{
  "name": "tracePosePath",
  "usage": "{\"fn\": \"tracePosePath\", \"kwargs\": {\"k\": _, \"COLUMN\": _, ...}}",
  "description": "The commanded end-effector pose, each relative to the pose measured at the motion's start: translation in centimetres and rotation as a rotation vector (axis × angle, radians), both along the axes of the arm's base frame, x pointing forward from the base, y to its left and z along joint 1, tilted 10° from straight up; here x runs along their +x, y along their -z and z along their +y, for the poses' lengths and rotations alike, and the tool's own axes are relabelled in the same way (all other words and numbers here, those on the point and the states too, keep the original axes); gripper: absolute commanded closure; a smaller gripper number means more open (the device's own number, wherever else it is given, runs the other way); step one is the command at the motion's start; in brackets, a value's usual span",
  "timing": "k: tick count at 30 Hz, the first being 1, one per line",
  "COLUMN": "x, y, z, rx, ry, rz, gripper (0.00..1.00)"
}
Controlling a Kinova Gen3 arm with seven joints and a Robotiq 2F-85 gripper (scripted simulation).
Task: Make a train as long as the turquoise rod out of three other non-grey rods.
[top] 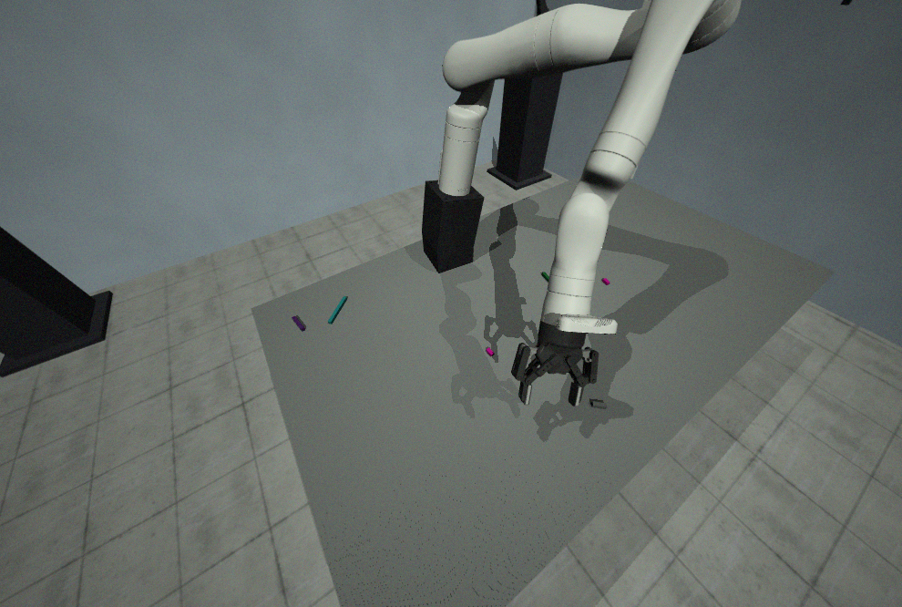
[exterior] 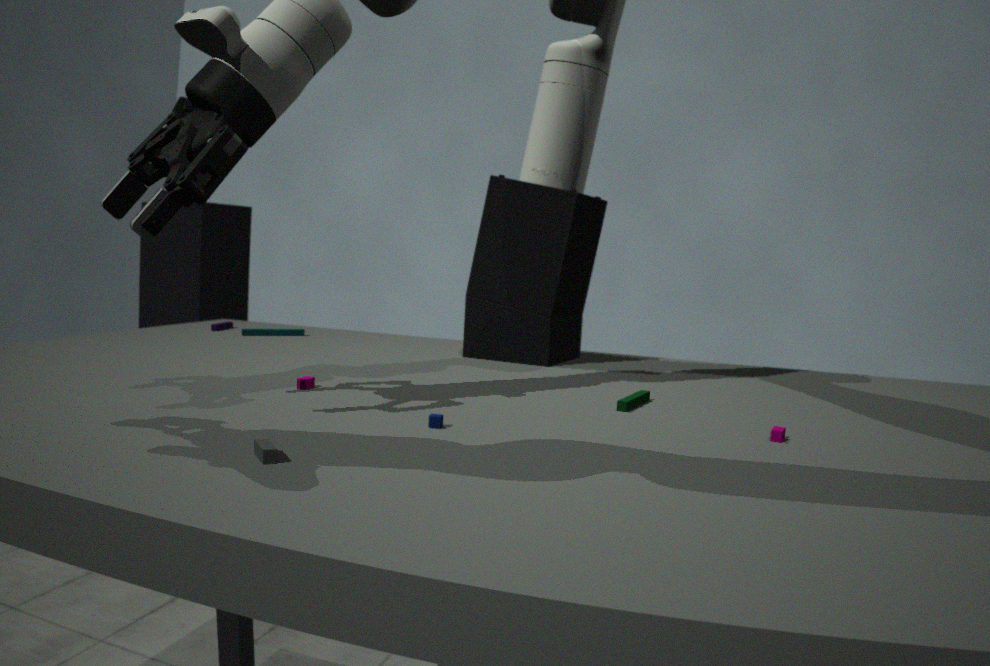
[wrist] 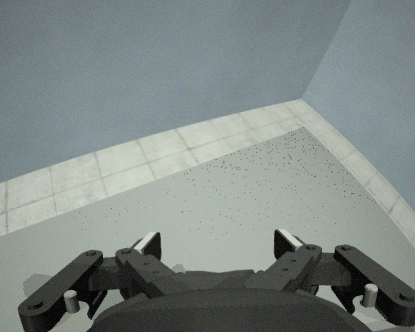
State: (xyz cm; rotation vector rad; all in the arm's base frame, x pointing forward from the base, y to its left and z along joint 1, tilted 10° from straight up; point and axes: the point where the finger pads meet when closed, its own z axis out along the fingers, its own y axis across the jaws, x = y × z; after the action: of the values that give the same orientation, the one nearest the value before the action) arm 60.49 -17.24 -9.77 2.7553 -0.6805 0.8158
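The gripper (top: 550, 402) (exterior: 136, 221) (wrist: 217, 244) hangs in the air above the table (top: 395, 457) (exterior: 434, 518) (wrist: 226, 200), its fingers spread wide with nothing between them; taking the black pedestal (top: 449, 229) (exterior: 522, 274) under the arm as my landmark, in the exterior view I see the turquoise rod (top: 337, 310) (exterior: 273, 332) lying off to its left, the purple rod (top: 298, 323) (exterior: 222, 325) just beyond that; nearer me than the pedestal lie the blue rod (exterior: 435, 420), the grey rod (top: 598, 403) (exterior: 270, 451) and one magenta rod (top: 489, 351) (exterior: 305, 383); the green rod (top: 546, 276) (exterior: 633, 400) and another magenta rod (top: 606, 281) (exterior: 778, 434) lie to its right, all apart.
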Motion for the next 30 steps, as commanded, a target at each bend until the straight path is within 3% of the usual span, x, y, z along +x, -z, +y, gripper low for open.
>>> {"fn": "tracePosePath", "kwargs": {"k": 1, "x": -0.5, "y": 0.8, "z": -4.2, "rx": -0.037, "ry": 0.004, "rz": 0.004, "gripper": 0.0}}
{"fn": "tracePosePath", "kwargs": {"k": 14, "x": -2.3, "y": 1.0, "z": -16.4, "rx": -0.188, "ry": -0.099, "rz": 0.022, "gripper": 0.0}}
{"fn": "tracePosePath", "kwargs": {"k": 16, "x": -2.3, "y": 1.0, "z": -16.4, "rx": -0.188, "ry": -0.099, "rz": 0.022, "gripper": 0.0}}
{"fn": "tracePosePath", "kwargs": {"k": 17, "x": -3.1, "y": 1.1, "z": -18.8, "rx": -0.219, "ry": -0.125, "rz": 0.033, "gripper": 0.0}}
{"fn": "tracePosePath", "kwargs": {"k": 30, "x": -7.9, "y": 1.7, "z": -28.6, "rx": -0.341, "ry": -0.256, "rz": 0.107, "gripper": 0.0}}
